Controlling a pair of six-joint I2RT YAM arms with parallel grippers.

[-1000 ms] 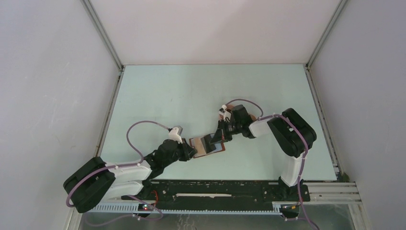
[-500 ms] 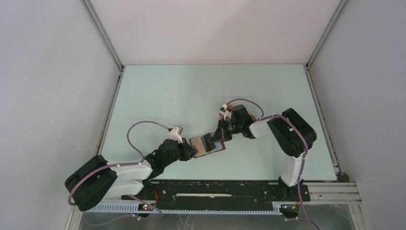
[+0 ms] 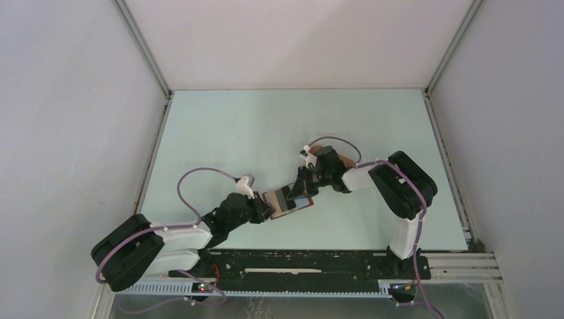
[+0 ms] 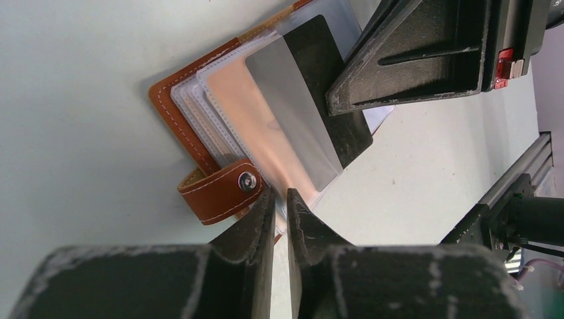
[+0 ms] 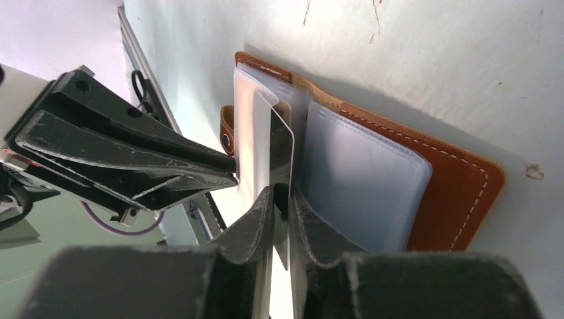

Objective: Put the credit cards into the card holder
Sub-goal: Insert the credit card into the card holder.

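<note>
The card holder (image 4: 174,100) is pinched at one edge by the left gripper (image 4: 279,197). Its jaws are drawn almost together on the rim of the holder, just beside the snap tab (image 4: 223,189).

A dark card (image 5: 282,136) is seen edge-on between the fingers (image 5: 256,226) of the right gripper (image 5: 280,194). The jaws are set narrow around it, but whether the pads press on the card cannot be told.

In the left wrist view the dark card is laid aslant over the opened holder. The part of it nearer the left gripper is greyed by a sheen, and the part nearer the right gripper is black. A tan card (image 4: 233,109) is seen beneath it, inside one of the clear pockets (image 5: 362,179). The pockets are fanned out from the brown leather cover, and the snap tab is turned outward at the holder's edge.

The holder is spread open on the pale green table (image 3: 266,126) with its leather side down. In the top view it is found between the two grippers, towards the near edge of the table. The left gripper is at its left end and the right gripper is over its right end.
</note>
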